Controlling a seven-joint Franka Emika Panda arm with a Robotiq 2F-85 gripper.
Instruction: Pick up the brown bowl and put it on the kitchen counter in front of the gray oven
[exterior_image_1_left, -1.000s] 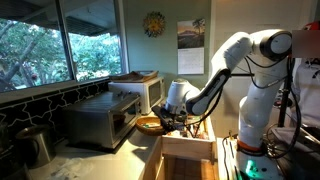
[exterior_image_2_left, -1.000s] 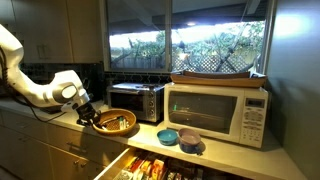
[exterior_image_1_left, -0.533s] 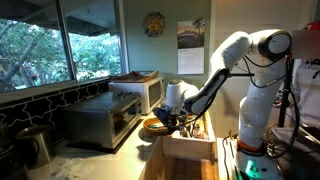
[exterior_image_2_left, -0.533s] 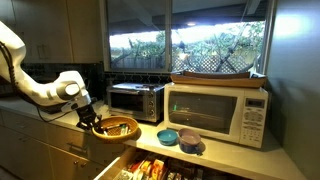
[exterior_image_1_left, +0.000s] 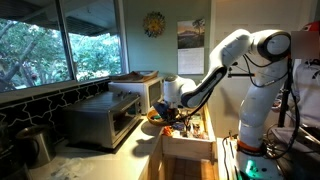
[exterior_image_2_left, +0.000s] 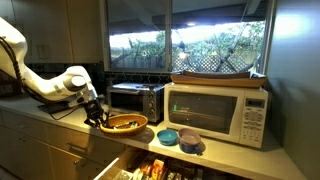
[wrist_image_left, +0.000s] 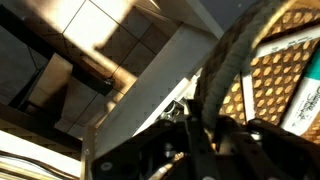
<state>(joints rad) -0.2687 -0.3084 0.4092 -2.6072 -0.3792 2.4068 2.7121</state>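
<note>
Pinching the rim of the bowl (exterior_image_2_left: 125, 123) at its 9 o'clock side, the claw (exterior_image_2_left: 97, 113) looks closed narrow on it. The wrist view is too dark and blurred to show the finger contact itself.

The bowl hangs out from the claw toward 3 o'clock, roughly level, and appears to sit a little above the counter (exterior_image_1_left: 110, 160) rather than on it, though that gap is hard to make out. The pick-up therefore seems done.

The oven (exterior_image_2_left: 135, 101) stands at the bowl's 12 o'clock, just behind it, so the carry also looks nearly finished. What is left, by this reading, is to lower the bowl onto the bare counter there, open the claw and draw away.

A blue dish (exterior_image_2_left: 170, 136) lies near at the bowl's 4 o'clock, before a white appliance (exterior_image_2_left: 215, 112). An open drawer (exterior_image_2_left: 150, 168) gapes below at 6 o'clock, so the set-down needs to land well back from the counter edge.
</note>
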